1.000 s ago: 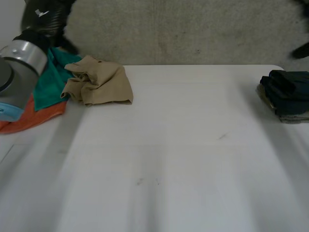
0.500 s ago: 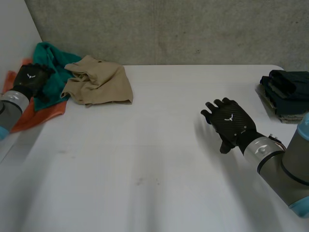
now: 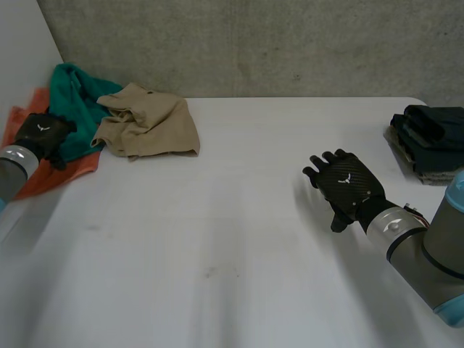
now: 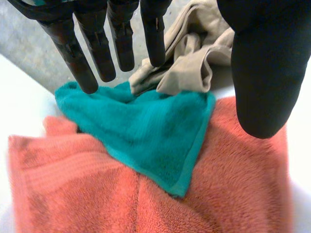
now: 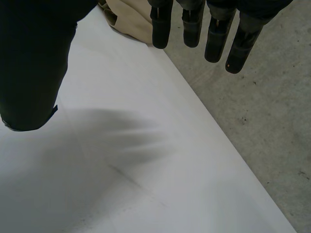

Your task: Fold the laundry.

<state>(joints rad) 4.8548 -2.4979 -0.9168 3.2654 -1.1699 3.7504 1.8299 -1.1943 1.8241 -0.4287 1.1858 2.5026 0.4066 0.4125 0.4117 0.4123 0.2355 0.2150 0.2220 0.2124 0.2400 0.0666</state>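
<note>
Soft even light — white table [image 3: 239,217] bright, faint shading in beige cloth [image 3: 148,123] folds.

One bench [image 3: 239,217]. Loose laundry: one orange towel [image 3: 65,172], one teal towel [image 3: 72,101], one tan garment [image 3: 148,123]. One dark folded stack [image 3: 431,138], perhaps three pieces; its layers blur together.
</note>
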